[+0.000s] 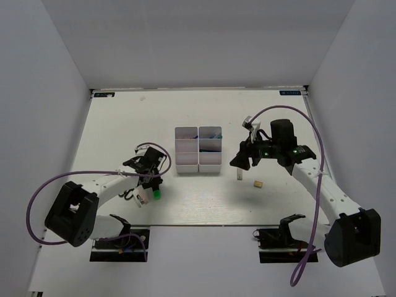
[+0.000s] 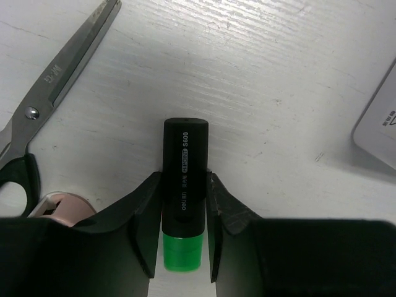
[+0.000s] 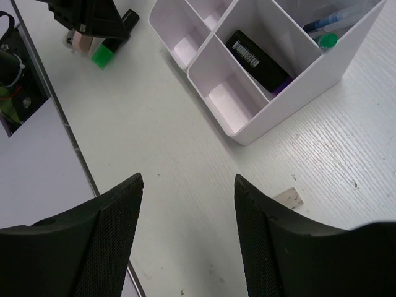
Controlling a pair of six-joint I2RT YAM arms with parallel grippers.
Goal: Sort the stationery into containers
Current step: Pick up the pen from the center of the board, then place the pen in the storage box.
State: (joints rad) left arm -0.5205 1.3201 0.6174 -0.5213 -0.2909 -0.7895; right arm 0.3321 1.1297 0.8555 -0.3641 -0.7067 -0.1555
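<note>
The white six-bin block (image 1: 198, 150) stands mid-table. Its bins hold a black barcoded item (image 3: 257, 59) and blue pens (image 3: 334, 18). My left gripper (image 1: 150, 181) is low on the table, left of the bins. In the left wrist view its jaws (image 2: 184, 176) press both sides of the green-tipped black marker (image 2: 184, 185), which also shows in the top view (image 1: 157, 193). A pink piece (image 2: 59, 207) lies just left of it. My right gripper (image 1: 244, 162) is open and empty (image 3: 189, 179), above the table right of the bins. A small grey stick (image 1: 239, 176) and a tiny tan block (image 1: 258, 184) lie below it.
Scissors (image 2: 55, 74) lie close on the left of the left gripper, black handles towards it. The white bin block stands at its right. The table's near edge (image 1: 204, 224) is fairly close behind the left gripper.
</note>
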